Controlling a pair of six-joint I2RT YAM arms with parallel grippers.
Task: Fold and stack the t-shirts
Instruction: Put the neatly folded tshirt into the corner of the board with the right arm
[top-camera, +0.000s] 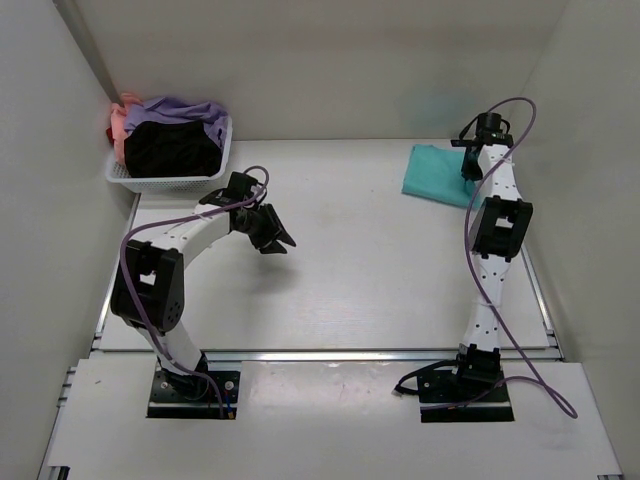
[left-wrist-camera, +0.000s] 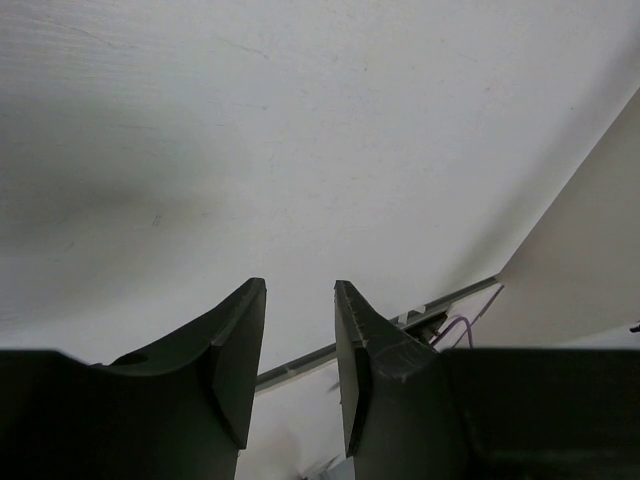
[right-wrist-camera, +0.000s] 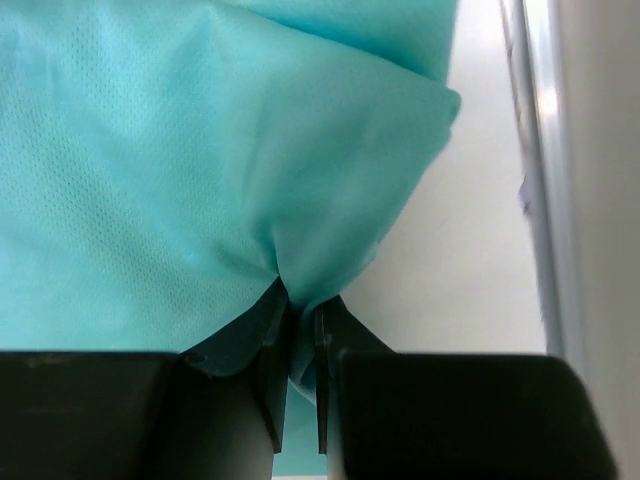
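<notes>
Right gripper (right-wrist-camera: 302, 310): nearly closed, pinching a bunched corner of the teal t-shirt (right-wrist-camera: 150, 150), with the remaining cloth flat ahead and left of the fingers (right-wrist-camera: 268, 335). Left gripper (left-wrist-camera: 300, 300): partly open, holding nothing, above the table (left-wrist-camera: 300, 120). Best to lift only slightly, carry the corner across in one slow arc, avoid dragging lower layers, release only at aligned edges.

Five t-shirts: one teal t-shirt (top-camera: 436, 172) at the upper right of the top view, and four heaped at the upper left: one black t-shirt (top-camera: 170, 148), one lavender t-shirt (top-camera: 188, 108), one pink t-shirt (top-camera: 124, 118), one red t-shirt (top-camera: 111, 135), barely showing. One white mesh basket (top-camera: 165, 183). Two pincers: left pincer (left-wrist-camera: 300, 298), right pincer (right-wrist-camera: 302, 310). One counter (top-camera: 380, 265).
</notes>
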